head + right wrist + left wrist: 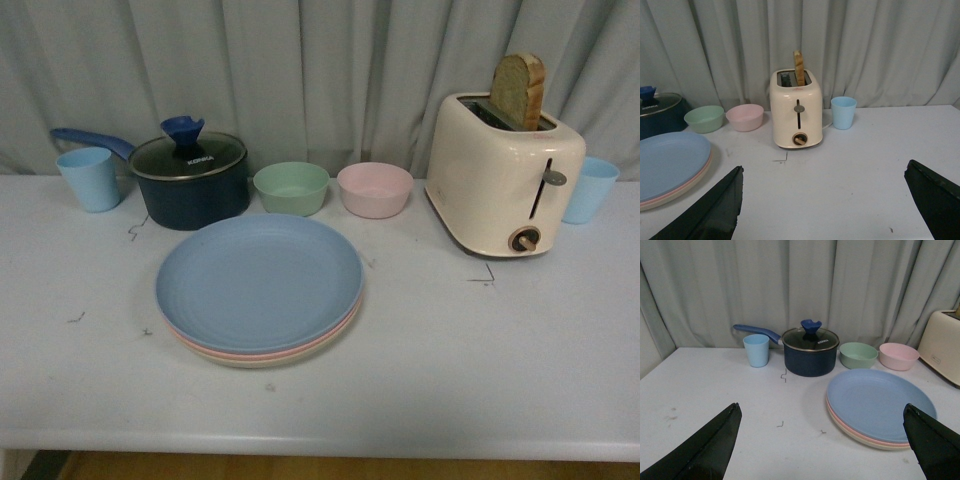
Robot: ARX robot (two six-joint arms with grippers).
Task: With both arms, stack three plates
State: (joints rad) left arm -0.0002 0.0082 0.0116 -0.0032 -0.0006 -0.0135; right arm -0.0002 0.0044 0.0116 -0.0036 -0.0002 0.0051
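Plates sit stacked on the white table (520, 370), blue plate (258, 280) over pink plate (335, 337) over beige plate (262, 361), before the pot (190, 180) and two bowls (291, 188). Left gripper (822, 440) and right gripper (825, 202) both hang spread wide, holding nothing.

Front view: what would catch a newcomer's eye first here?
The plates stacked mid-table, blue on top, pink and beige edges showing beneath. Next, the cream toaster at the right with bread sticking out, and the dark lidded pot behind the stack at the left.
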